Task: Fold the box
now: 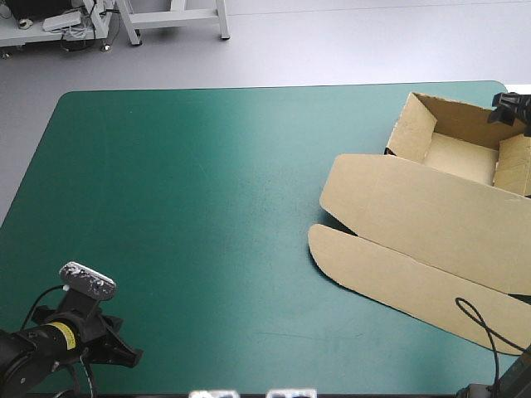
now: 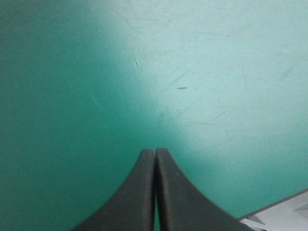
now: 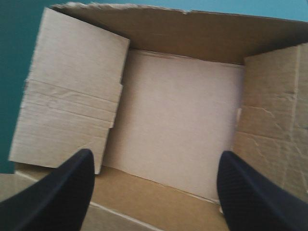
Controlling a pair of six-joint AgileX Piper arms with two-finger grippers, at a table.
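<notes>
Box (image 1: 456, 157) at desk (image 1: 191, 215) far-right corner, tray walls up, lid (image 1: 431, 220) flat. Light, stiff board; grip lid's free edge. Right hand (image 3: 156, 156) spread wide over same corner; left hand (image 2: 155, 153) pinched closed, empty, near-left corner.

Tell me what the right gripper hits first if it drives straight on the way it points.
Most likely the box, on its inner floor. The right gripper, fingers apart, points into the open tray between the two raised side walls, with nothing in the way. How far off the floor lies is unclear.
</notes>
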